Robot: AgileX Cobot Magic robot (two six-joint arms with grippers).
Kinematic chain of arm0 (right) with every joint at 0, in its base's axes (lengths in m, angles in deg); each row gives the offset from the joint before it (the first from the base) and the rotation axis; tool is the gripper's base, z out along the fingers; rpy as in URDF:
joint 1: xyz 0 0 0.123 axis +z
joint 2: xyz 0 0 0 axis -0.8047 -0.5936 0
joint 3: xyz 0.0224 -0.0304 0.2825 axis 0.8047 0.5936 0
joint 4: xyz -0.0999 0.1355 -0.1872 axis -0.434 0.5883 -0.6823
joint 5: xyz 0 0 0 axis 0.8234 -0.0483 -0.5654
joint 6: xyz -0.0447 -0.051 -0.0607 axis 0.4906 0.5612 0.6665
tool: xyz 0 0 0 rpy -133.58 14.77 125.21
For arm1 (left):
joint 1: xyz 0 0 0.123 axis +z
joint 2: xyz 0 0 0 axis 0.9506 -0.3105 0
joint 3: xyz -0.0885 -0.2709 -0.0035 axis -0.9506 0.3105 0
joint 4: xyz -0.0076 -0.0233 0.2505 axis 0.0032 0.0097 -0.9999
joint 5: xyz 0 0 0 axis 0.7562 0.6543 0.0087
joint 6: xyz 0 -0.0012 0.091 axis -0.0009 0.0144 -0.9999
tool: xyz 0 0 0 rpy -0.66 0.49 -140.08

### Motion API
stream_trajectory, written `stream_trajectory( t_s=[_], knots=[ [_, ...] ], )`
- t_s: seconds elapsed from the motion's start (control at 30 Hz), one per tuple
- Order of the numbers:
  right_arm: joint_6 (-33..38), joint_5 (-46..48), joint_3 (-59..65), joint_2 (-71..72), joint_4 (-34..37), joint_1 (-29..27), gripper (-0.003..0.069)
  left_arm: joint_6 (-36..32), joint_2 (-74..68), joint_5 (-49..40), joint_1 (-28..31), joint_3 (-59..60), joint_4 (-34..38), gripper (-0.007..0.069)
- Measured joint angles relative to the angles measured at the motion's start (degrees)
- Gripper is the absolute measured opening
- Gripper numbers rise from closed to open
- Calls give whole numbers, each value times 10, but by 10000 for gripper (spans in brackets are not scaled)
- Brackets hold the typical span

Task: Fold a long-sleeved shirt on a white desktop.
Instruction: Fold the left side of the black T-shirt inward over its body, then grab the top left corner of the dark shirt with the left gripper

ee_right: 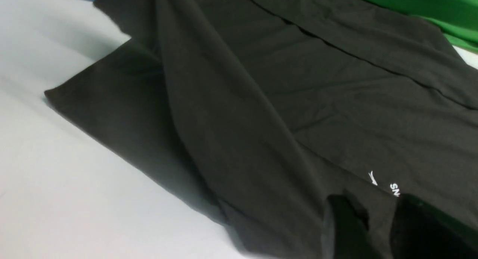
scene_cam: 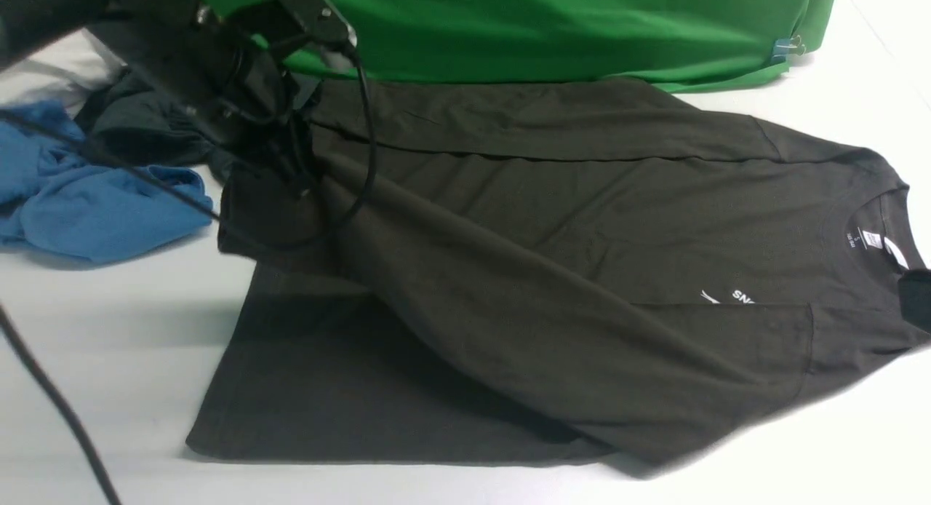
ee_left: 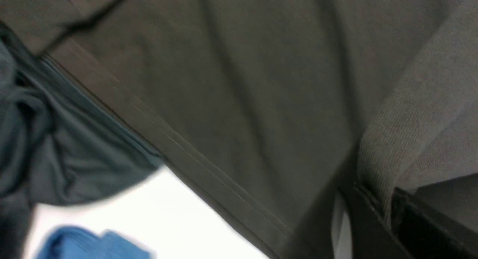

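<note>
Soft, creased long-sleeved shirt (scene_cam: 553, 221) drapes across the smooth matte white desktop (scene_cam: 109, 330).

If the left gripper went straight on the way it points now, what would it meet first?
Most likely the long-sleeved shirt itself. The left gripper, shut on its cuff, faces the shirt's body cloth, though depth is unclear.

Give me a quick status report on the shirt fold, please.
Left gripper shut on sleeve cuff, lifted. Right gripper at shirt shoulder, grip unclear. Blue garment beside hem.
</note>
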Motion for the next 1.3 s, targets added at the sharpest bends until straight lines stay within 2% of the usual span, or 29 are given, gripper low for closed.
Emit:
stream_trajectory(
  t_s=[0.23, 0.37, 0.6, 0.8, 0.83, 0.97, 1.0, 1.07, 1.1, 1.2, 1.23, 1.3],
  knots=[
    [-8, 0, 0, 0, -1, 0, 219, 0, -77, -3, 0, -71, -9, 46],
    [-15, 15, 0, 0, 0, 0, 219, 5, -133, -6, 0, -100, -38, 46],
    [-32, 48, 0, 0, 3, 0, 223, 61, -195, 14, 0, -120, -82, 52],
    [-41, 53, 0, 0, 17, 0, 261, 73, -220, 26, 0, -121, -103, 172],
    [-41, 53, 0, 0, 20, 0, 270, 75, -222, 30, 0, -121, -104, 218],
    [-52, 54, 0, 0, 29, 0, 316, 121, -220, 43, 0, -121, -122, 479],
    [-52, 54, 0, 0, 29, 0, 318, 124, -218, 44, 0, -121, -123, 503],
    [-52, 54, 0, 0, 29, 0, 332, 166, -203, 43, 0, -121, -135, 623],
    [-52, 54, 0, -1, 29, 0, 335, 178, -195, 43, 0, -121, -136, 647],
    [-45, 56, -1, -14, 29, 0, 335, 203, -156, 33, 0, -121, -120, 673],
    [-36, 57, -2, -25, 29, 0, 331, 204, -139, 26, 0, -121, -104, 650],
    [-11, 59, -15, -62, 30, 0, 319, 203, -99, 4, -7, -121, -76, 520]
  ],
)
